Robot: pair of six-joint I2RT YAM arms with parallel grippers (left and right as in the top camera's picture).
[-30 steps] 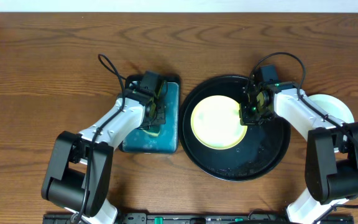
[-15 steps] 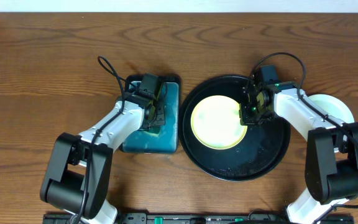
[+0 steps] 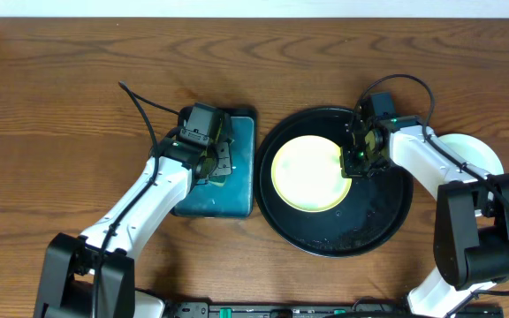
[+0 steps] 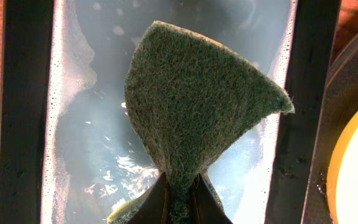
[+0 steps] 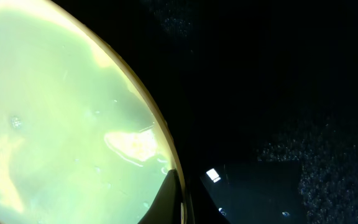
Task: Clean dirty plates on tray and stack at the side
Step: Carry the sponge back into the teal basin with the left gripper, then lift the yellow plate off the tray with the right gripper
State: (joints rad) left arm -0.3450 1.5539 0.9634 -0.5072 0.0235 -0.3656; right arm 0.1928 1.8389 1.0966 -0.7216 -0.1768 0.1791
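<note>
Change since the earlier frame: the left arm is raised higher, its cable (image 3: pixel 140 106) has swung left, and the left pincer (image 4: pixel 180 186) sits slightly further up and left over the teal dish (image 3: pixel 237 181). The right arm is unmoved.

The left pincer is clamped on a green scouring sponge (image 4: pixel 197 106), folded at the pinch, above foamy water in the dish.

The right pincer (image 5: pixel 179 186) is closed on the right rim of the pale yellow plate (image 3: pixel 306 172). That plate lies flat in the left half of the black tray (image 3: pixel 374 225), wet and glossy.

A white plate (image 3: pixel 482 155) rests on the table (image 3: pixel 60 79) beside the tray's right edge, partly under the right arm.
</note>
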